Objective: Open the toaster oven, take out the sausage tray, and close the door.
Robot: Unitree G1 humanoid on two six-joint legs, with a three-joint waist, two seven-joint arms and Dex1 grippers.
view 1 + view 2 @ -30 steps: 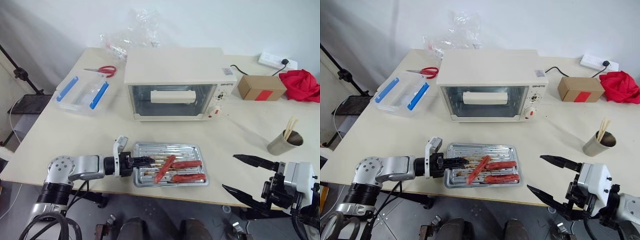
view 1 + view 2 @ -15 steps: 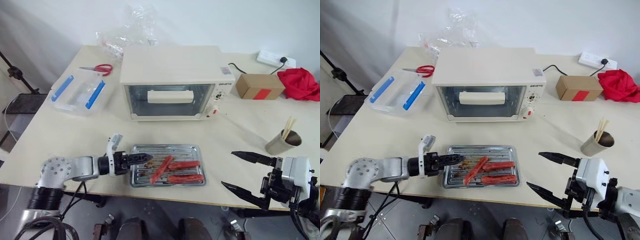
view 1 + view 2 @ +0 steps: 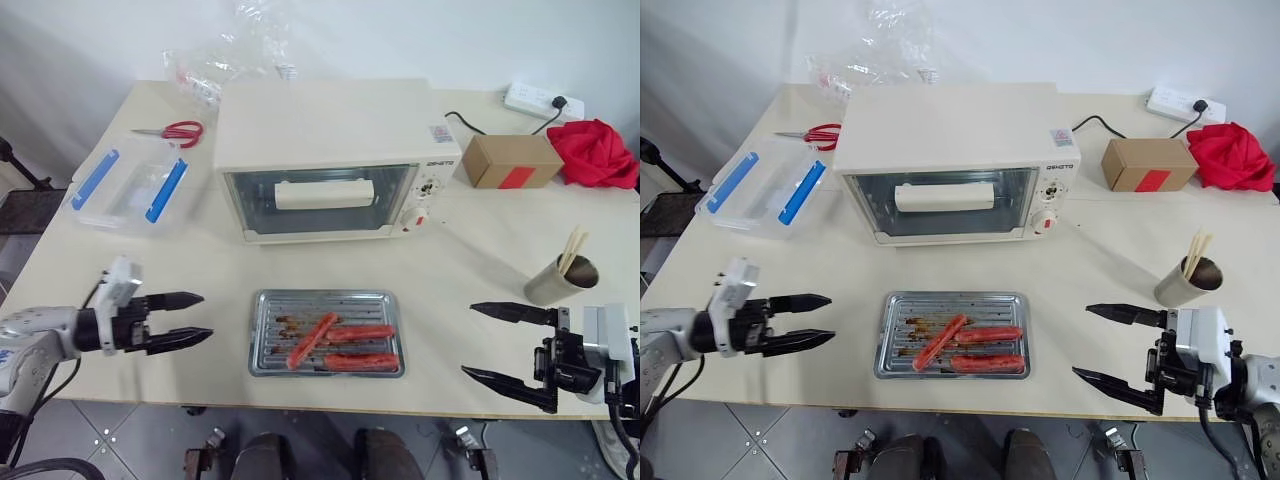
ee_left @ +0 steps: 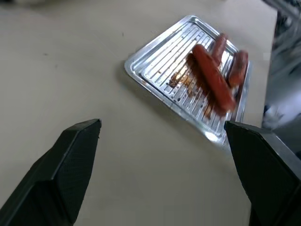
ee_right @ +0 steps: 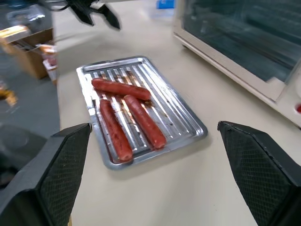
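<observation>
Left claw [image 3: 178,319] has let go of the sausage tray [image 3: 326,332] and pulled away leftward, fingers spread and empty. Tray sits on the counter [image 3: 480,250] before the toaster oven [image 3: 325,158], door [image 3: 318,200] shut. Right claw [image 3: 505,344] hangs open; task looks complete.

My two arms and their pincers, seen from my head and wrists.

My left gripper [image 3: 182,320] ends in two slim black fingers [image 3: 176,299] that taper to points, fixed to a black block with a small white rectangular housing [image 3: 120,279] on top; behind it my forearm [image 3: 38,325] is a rounded silver-grey casing, with a black cable [image 3: 52,382] looping beneath. My right gripper [image 3: 495,343] has the same pair of long, pointed black fingers [image 3: 512,313], mounted on a black mechanism backed by a pale grey boxy module [image 3: 608,338]. Close up, my fingers are broad matt black wedges [image 4: 66,165]; those on the right show a fine cross-hatched texture [image 5: 61,165].
</observation>
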